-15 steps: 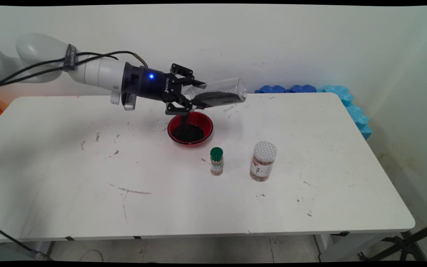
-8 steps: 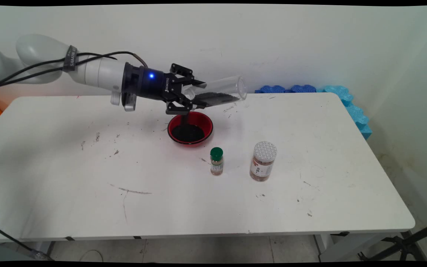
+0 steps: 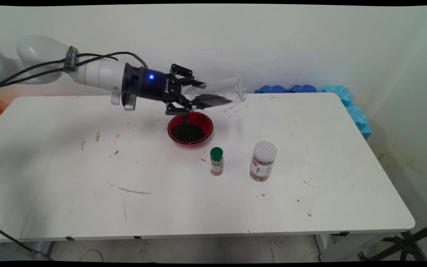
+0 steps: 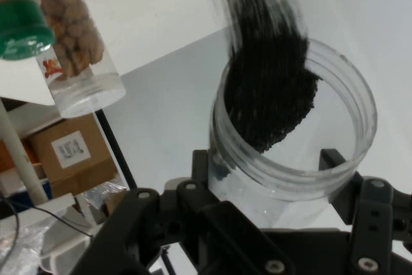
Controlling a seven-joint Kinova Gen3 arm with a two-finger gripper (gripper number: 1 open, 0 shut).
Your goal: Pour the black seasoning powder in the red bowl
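Above the red bowl [image 3: 190, 128], near the far edge of the tabletop [image 3: 169, 193], the gripper [image 3: 192, 95] is clamped on a clear plastic jar [image 3: 221, 92], its fingers pressed against the jar's sides near the open mouth. The jar lies tipped nearly on its side, base pointing away from the arm and mouth over the bowl. Dark granules [image 3: 211, 100] lie along the jar's lower wall, and a thin dark stream of them falls from the mouth into the bowl, which already holds a dark heap.

In the hand view, the jar [image 4: 293, 136] shows its round open rim between the gripper's [image 4: 270, 178] black fingers, with the dark granules [image 4: 270, 91] banked against one wall.

On the near side of the bowl, apart from it, a small spice bottle with a green cap [image 3: 216, 161] stands upright. Just beside that bottle, on the side away from the arm, a larger jar with a white patterned lid [image 3: 262, 161] stands upright, filled with brownish contents. Both reappear in the hand view's upper left: the green cap [image 4: 19, 20] and the larger jar [image 4: 74, 43].

Behind the bowl, at the tabletop's far corner against the wall, blue foam pieces [image 3: 310, 89] lie in a row.
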